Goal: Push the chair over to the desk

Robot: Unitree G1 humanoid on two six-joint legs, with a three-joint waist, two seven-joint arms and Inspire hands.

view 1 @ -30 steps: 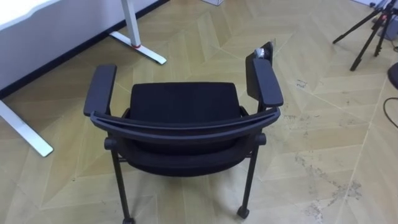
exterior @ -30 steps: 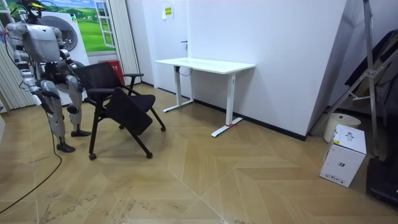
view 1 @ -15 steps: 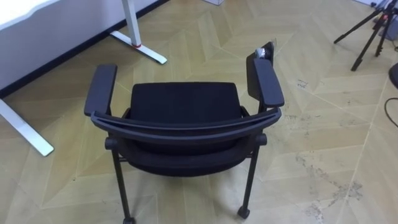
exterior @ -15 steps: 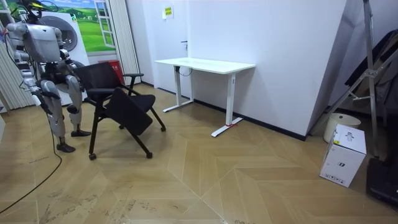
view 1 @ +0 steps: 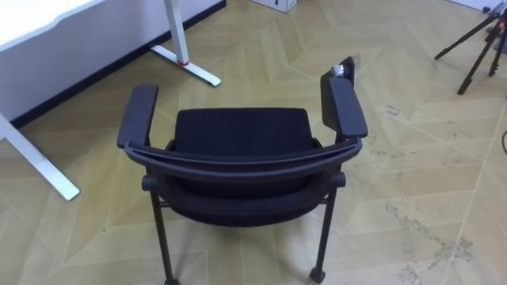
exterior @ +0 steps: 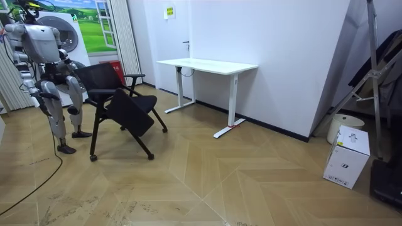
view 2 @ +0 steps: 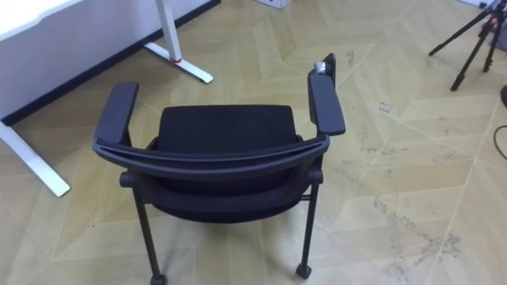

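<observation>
A black chair (view 1: 238,134) with armrests and castors stands right in front of me on the wooden floor, its curved backrest (view 1: 238,165) nearest me and its seat facing away toward the white desk. In the room view I stand behind the chair (exterior: 119,100) at the room view's left, close to its back. My right hand (exterior: 33,94) hangs low by my side, too small to read. Nothing touches the chair in the eye views.
A white desk (exterior: 207,64) stands against the wall beyond the chair; its feet (view 1: 186,62) lie ahead on my left. A tripod (view 1: 483,39) stands at the far right. A white box (exterior: 348,157) sits at the room view's right.
The eye view has shifted a little, so the chair sits slightly lower and further right in it. In the room view the chair stays put.
</observation>
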